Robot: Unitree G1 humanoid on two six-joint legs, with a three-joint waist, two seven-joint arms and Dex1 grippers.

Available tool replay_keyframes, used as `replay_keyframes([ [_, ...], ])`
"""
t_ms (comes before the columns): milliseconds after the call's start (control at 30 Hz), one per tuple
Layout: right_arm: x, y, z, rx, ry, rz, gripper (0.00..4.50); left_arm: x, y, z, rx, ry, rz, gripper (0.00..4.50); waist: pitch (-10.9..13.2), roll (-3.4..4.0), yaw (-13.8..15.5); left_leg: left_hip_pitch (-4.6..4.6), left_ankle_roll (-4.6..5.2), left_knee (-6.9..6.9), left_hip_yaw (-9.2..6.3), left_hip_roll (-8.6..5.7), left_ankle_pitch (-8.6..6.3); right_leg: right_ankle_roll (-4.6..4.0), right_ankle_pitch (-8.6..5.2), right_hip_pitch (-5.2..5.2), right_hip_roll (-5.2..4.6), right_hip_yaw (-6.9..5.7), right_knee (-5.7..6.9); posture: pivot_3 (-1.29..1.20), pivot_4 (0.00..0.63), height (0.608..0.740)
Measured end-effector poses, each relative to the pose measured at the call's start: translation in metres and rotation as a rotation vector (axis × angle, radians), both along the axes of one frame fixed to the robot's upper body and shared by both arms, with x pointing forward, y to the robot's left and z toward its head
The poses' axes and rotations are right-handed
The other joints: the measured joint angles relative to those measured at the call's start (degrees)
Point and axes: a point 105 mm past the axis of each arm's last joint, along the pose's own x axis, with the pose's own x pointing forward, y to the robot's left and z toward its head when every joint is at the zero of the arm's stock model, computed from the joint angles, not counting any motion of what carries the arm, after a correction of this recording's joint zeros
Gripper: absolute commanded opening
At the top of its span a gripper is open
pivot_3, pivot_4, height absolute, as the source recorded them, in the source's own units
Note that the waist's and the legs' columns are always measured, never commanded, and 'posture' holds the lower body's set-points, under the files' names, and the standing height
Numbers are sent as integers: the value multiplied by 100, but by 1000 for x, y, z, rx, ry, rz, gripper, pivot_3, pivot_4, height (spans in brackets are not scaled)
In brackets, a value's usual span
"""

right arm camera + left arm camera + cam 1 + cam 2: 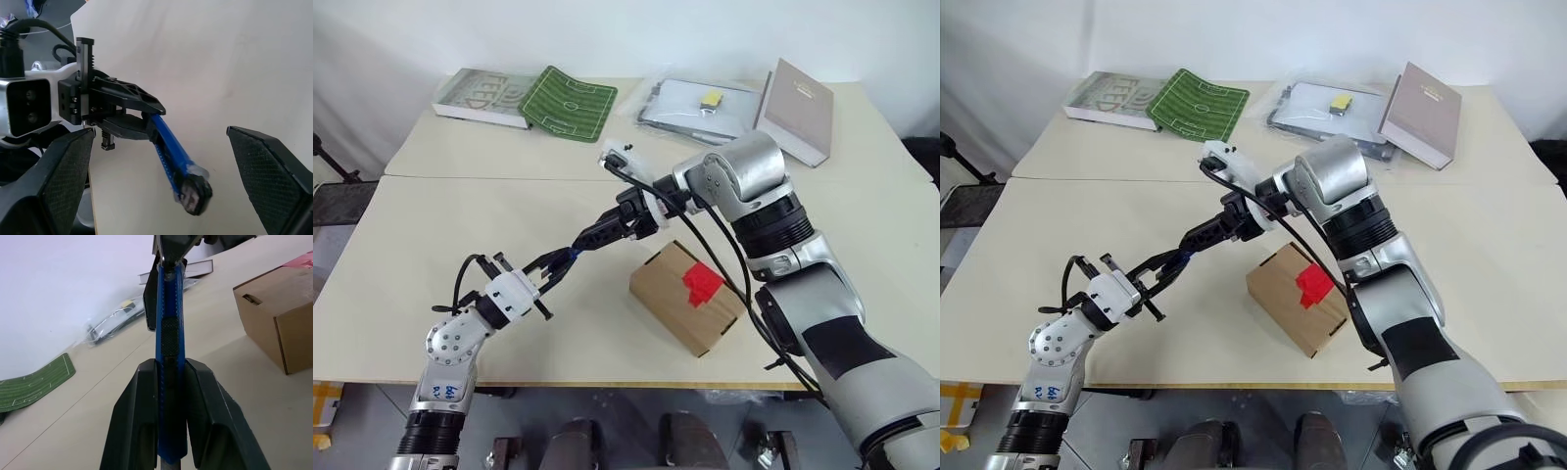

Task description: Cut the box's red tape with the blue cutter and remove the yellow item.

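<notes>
The left gripper (546,284) is clamping the blue cutter (168,333) between its two black fingers (139,421), holding it above the table (460,245). In the left wrist view the cutter's blue body is running up between the finger pads, and its lower end is being cut off by the frame edge. The cutter's far end is reaching toward the right gripper (597,235).

The right gripper's fingers (63,166) are standing wide apart in the right wrist view, one on each side of the cutter's dark tip (193,193), and they are not touching it. In the head views the cutter is showing as a thin blue sliver between the two grippers; most of its length is being hidden by the black fingers.

The box (690,299) is sitting on the table near the front edge, beside the right arm, with its flaps closed. The red tape (702,284) is stuck on its top face. A black cable from the right arm is crossing in front of the box's right part. The box's contents are hidden.

At the far side of the table are lying a grey book (481,96), a green football-pitch mat (570,103), a clear plastic sleeve (690,103) with a small yellow piece (712,98) on it, and a brown hardcover book (800,110).
</notes>
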Motion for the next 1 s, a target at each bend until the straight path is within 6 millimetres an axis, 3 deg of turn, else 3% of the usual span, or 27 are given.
replay_keyframes([
  [233, 4, 0, -8, -22, 27, -27, 1495, 0, -2, 0, -4, 0, 2, 430, 0, 0, -10, 0, 0, 0, 0, 1, 0, 0, 0, -1, 2, -1, 0, 0, 150, 740],
  [367, -1, 3, -3, 1, 37, 2, 160, 1, -1, -2, -6, 2, 12, 430, 0, 0, -10, 0, 0, -1, -1, 2, 0, 0, 0, -1, 3, -1, 0, 0, 150, 740],
  [567, -1, 4, -3, -2, 36, -1, 160, 2, -1, -2, -9, 17, 19, 430, 0, 0, 0, -1, 0, -1, -1, 0, 0, 0, 0, -1, 1, -1, 0, 0, 150, 740],
  [600, 0, 4, -3, -4, 34, -3, 160, 3, -1, -2, -12, 33, 21, 1166, 0, 0, 0, -1, 0, -1, -1, 0, 0, 0, 0, -1, 1, -1, 0, 0, 150, 740],
  [767, 1, -2, 3, -12, -4, -23, 160, 12, 7, -15, -22, 167, 81, 2643, 0, -1, -2, -2, 0, -1, -1, 1, 0, 0, 0, -1, 2, 0, -1, 0, 150, 740],
  [933, 2, -7, 17, 33, -51, -42, 160, 17, 22, 5, -84, 174, 139, 4319, 1, -1, -6, -3, 0, -2, -3, 3, 0, 0, 0, -3, 3, 0, -1, 0, 150, 740],
  [1000, 4, -10, 23, 50, -69, -57, 160, 15, 38, 13, -125, 203, 180, 4500, 1, -2, -21, -3, 0, -3, -2, 4, 0, 0, 0, -3, 3, 2, -1, 0, 150, 740],
])
